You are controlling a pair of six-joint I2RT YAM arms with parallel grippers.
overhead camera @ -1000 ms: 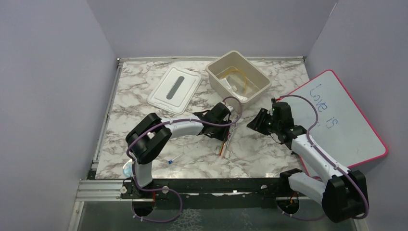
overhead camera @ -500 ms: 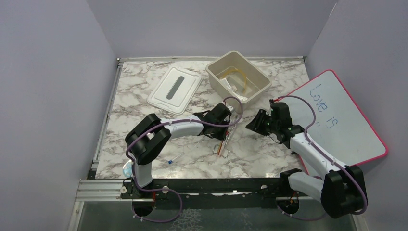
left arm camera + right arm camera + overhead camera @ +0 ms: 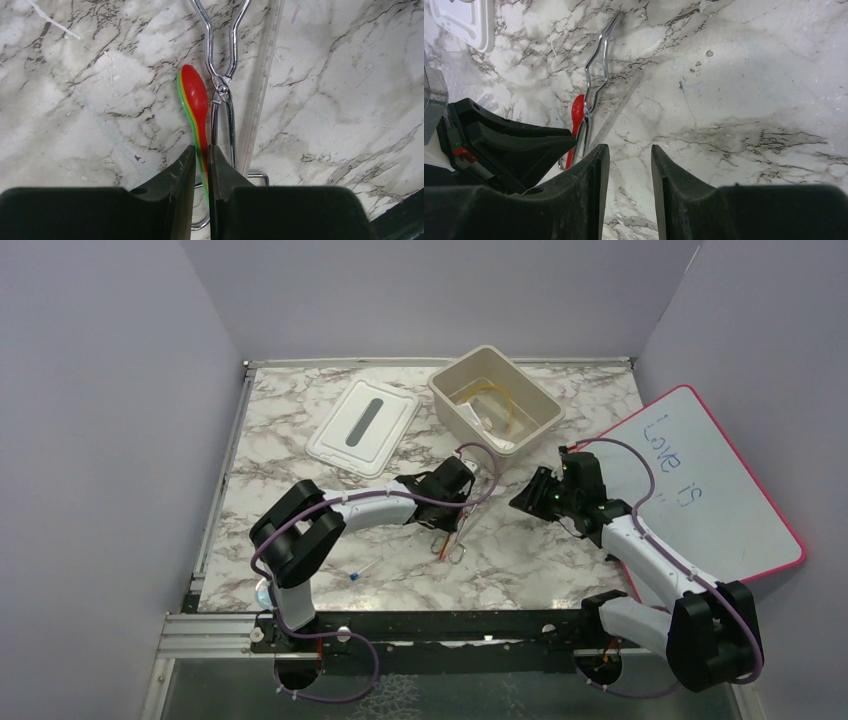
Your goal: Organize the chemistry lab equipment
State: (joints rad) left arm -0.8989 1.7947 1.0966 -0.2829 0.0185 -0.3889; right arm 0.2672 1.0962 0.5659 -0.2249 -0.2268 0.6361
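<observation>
My left gripper (image 3: pixel 201 150) is shut on the stem of a red-tipped spoon-like piece (image 3: pixel 194 95) with yellow and green edges. It shows near the table's middle (image 3: pixel 447 530) in the top view. Thin metal tongs (image 3: pixel 222 60) lie right beside the red tip, and a clear slim rod (image 3: pixel 260 90) lies along their right side. My right gripper (image 3: pixel 630 150) hovers open and holds nothing, just right of these things (image 3: pixel 525 498). From its wrist view the tongs (image 3: pixel 596 75) and the red tip (image 3: pixel 576 120) show ahead on the left. Amber tubing (image 3: pixel 492 395) lies in the beige bin (image 3: pixel 540 405).
A white lid (image 3: pixel 362 426) lies at the back left, beside the bin. A pink-edged whiteboard (image 3: pixel 720 500) leans at the right. A small blue-tipped piece (image 3: pixel 358 573) lies near the left arm's base. Purple walls close in three sides.
The left gripper's jaws closed on the red-tipped piece, and it drew slightly back toward the near left; the tongs shifted with it. The right arm barely moved.
</observation>
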